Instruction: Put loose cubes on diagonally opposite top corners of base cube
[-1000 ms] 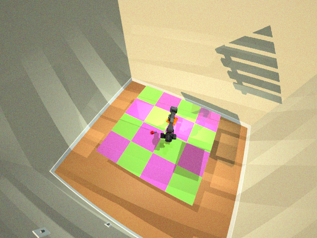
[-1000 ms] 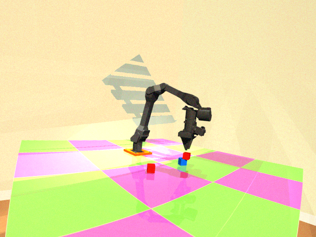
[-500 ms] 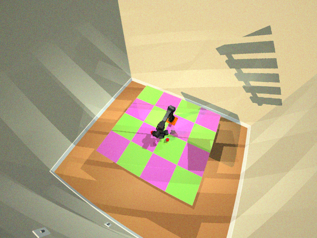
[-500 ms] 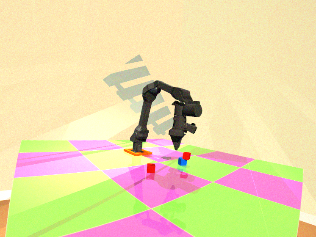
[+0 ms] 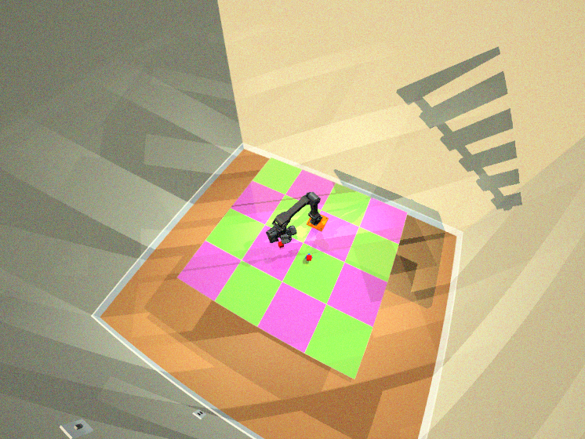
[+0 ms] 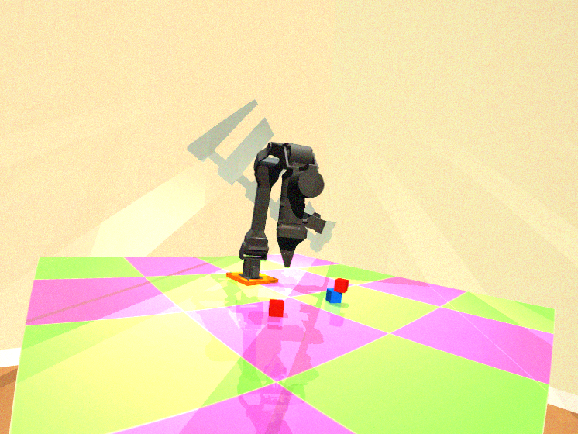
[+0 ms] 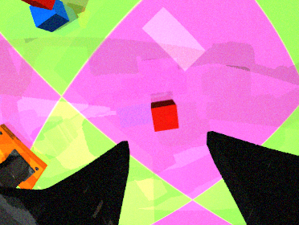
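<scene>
The blue base cube [image 6: 333,295] [image 7: 49,18] stands on the checkered mat. One red cube [image 5: 309,258] [image 6: 341,285] [image 7: 42,3] rests on top of it, shifted to one side and overhanging, and looks about level in the exterior view. The other red cube [image 5: 281,244] [image 6: 276,308] [image 7: 165,117] lies flat on a pink square, apart from the base cube. My gripper [image 6: 287,266] [image 7: 168,142] is open and empty, pointing down above the mat. In the wrist view the lone red cube shows ahead of the gap between the fingertips. The fingers are unclear in the top view.
The arm's orange base plate [image 5: 321,226] [image 6: 266,280] [image 7: 24,150] sits on the green and pink checkered mat [image 5: 316,325] [image 6: 420,397]. The stack with the blue cube stands to the upper left in the wrist view. Walls stand behind the mat.
</scene>
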`<state>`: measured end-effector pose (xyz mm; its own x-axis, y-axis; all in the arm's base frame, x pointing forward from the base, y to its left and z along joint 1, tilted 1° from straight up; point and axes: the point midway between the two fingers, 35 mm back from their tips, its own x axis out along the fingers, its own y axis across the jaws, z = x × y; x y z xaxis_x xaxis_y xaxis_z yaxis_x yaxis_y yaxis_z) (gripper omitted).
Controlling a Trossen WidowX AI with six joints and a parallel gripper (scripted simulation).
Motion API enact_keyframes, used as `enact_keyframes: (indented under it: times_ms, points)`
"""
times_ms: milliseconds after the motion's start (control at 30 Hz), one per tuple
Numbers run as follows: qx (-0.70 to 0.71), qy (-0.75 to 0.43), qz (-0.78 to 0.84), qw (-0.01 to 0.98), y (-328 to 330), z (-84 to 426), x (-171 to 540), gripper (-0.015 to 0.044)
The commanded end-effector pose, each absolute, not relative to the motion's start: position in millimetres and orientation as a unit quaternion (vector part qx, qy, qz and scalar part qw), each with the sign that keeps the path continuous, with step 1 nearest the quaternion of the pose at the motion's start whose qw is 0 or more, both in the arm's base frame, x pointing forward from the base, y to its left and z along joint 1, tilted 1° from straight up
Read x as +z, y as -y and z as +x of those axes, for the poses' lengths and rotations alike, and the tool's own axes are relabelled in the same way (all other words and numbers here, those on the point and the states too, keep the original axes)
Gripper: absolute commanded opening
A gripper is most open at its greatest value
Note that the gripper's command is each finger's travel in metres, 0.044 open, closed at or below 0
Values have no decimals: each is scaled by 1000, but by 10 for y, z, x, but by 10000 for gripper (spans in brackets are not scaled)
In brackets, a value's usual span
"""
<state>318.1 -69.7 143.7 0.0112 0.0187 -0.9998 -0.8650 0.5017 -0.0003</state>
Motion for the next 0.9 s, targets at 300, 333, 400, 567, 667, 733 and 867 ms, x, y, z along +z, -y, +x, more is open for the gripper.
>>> enact_keyframes:
  times_ms: [300,333,400,567,667,733,867]
  points:
    - [370,-598,-367,610,860,3175,1132,265]
    - [370,-598,-367,610,858,3174,1053,265]
    - [370,-598,-367,610,854,3165,912,265]
    - [370,-598,-367,610,851,3161,837,265]
    - [370,-598,-367,610,850,3162,736,265]
    - [370,-598,-367,610,849,3162,711,265]
    - [370,-598,-367,610,849,3164,687,265]
